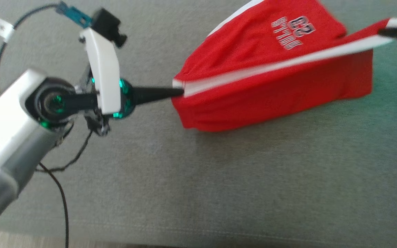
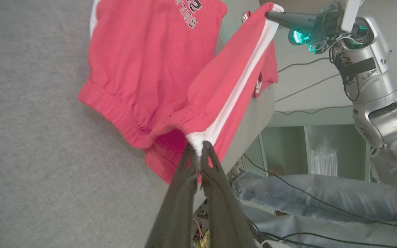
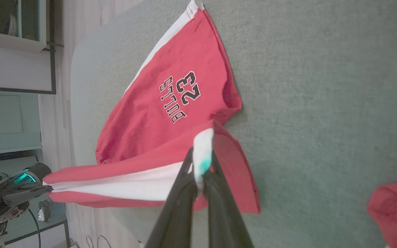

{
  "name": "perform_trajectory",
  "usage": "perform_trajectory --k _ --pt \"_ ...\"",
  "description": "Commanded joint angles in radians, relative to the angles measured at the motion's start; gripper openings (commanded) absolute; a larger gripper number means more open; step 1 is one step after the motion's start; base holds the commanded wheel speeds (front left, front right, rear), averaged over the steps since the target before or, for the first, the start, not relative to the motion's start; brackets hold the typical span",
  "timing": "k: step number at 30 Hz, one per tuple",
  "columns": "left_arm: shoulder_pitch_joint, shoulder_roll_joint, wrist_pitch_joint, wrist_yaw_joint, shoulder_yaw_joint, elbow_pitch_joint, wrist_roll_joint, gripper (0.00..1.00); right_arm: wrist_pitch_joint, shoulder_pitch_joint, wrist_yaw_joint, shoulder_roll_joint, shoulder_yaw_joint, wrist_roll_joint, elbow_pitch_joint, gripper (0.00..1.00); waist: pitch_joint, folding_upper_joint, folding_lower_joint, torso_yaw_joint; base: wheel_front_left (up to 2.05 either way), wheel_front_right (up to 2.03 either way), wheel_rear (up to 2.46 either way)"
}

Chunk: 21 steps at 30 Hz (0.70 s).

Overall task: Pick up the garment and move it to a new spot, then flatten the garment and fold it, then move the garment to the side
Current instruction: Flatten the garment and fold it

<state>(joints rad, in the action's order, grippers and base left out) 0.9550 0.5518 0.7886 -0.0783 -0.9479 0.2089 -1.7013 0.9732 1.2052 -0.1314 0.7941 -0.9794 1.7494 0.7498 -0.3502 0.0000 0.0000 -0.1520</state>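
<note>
both grippers are pinching one pair of red basketball shorts (image 1: pixel 274 93), each at one end of the white side stripe (image 1: pixel 271 68). the left gripper (image 1: pixel 182 92) grips the stripe at the elastic waistband, its dark fingers pressed together on the cloth. the right gripper (image 1: pixel 389 31) clamps the same stripe at the leg hem, at the upper right of the head view. the stripe runs taut and straight between them, raised off the grey cloth-covered table (image 1: pixel 219 179). the leg below it hangs down like a tent wall, and its lower fold touches the table. the other leg lies flat on the table behind, with the print "bulls 23" (image 3: pixel 181 98) facing up. a second red piece of cloth (image 3: pixel 395 206) lies on the table, well apart from the shorts on the robot's right. in the left wrist view a person's leg in light blue jeans (image 2: pixel 322 196) shows beyond the table edge.
</note>
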Motion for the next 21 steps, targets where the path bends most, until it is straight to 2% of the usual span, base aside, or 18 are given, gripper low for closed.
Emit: perform_trajectory --k 1,12,21 --pt "0.071 0.029 -0.017 0.0 0.076 0.005 -0.006 0.0 0.021 0.069 0.001 0.004 -0.003 -0.016 0.04 0.0 -0.054 0.0 0.0 -0.05 0.0 0.0 0.0" --pt "0.169 -0.056 -0.037 -0.006 0.098 0.074 0.013 0.0 0.081 0.385 0.001 -0.112 -0.056 -0.107 0.256 0.0 -0.192 0.0 0.0 -0.135 0.0 0.0 0.0" --pt "0.214 -0.102 -0.046 -0.011 0.097 0.13 0.033 0.0 0.07 0.506 0.001 -0.189 -0.071 -0.145 0.37 0.0 -0.246 0.0 0.0 -0.158 0.0 0.0 0.0"
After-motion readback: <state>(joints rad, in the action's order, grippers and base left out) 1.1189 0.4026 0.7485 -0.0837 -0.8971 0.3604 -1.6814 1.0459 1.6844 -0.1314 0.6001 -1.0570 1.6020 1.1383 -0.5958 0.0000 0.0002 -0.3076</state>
